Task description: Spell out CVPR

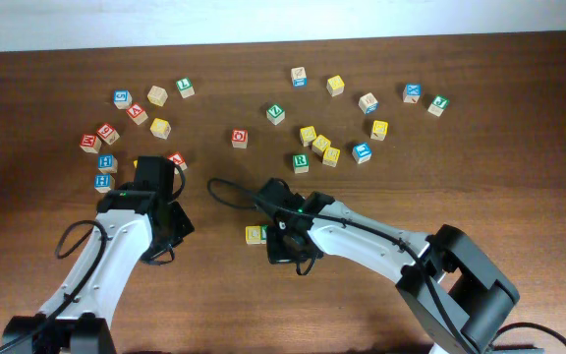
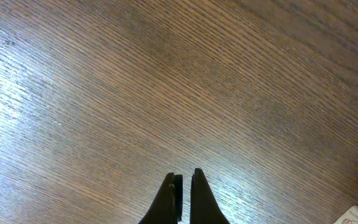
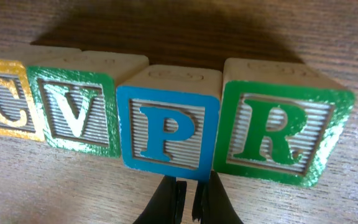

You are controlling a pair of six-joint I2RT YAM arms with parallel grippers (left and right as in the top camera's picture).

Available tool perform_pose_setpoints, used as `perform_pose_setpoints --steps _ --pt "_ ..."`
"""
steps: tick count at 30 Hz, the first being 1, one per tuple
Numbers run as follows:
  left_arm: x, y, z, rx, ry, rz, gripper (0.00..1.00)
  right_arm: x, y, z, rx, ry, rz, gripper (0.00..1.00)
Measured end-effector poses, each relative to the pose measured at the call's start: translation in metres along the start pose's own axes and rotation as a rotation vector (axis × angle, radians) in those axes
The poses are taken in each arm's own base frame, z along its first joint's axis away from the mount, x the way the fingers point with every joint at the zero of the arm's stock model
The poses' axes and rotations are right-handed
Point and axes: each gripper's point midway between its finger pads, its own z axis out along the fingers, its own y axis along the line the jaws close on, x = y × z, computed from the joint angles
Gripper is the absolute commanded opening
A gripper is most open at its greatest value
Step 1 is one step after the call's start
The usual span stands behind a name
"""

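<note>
Two arms of like build: the left arm (image 1: pixel 116 251) and the right arm (image 1: pixel 362 236) each have smooth white link shells joined by black joint housings, with a boxy black wrist section, and the right arm's large black base segment (image 1: pixel 475 285) has rounded corners. A thin black cable (image 1: pixel 67 241) loops beside the left arm's white link, and a second black cable (image 1: pixel 226 187) curves out from the right arm's wrist section. In the wrist views the left gripper (image 2: pixel 183 176) and the right gripper (image 3: pixel 193 186) each show two slim, matte black fingers tapering to narrow tips — one finger of each carries a fine lengthwise groove.
</note>
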Motion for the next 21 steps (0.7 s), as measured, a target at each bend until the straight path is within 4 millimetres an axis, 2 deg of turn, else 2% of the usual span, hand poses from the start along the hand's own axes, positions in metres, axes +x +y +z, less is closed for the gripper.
perform_pose_setpoints --steps 21 --pt "-0.0002 -0.0001 -0.0001 0.0 -0.001 0.0 0.0 -0.0093 0.0071 -0.0002 -0.027 -0.04 -0.004 0.04"
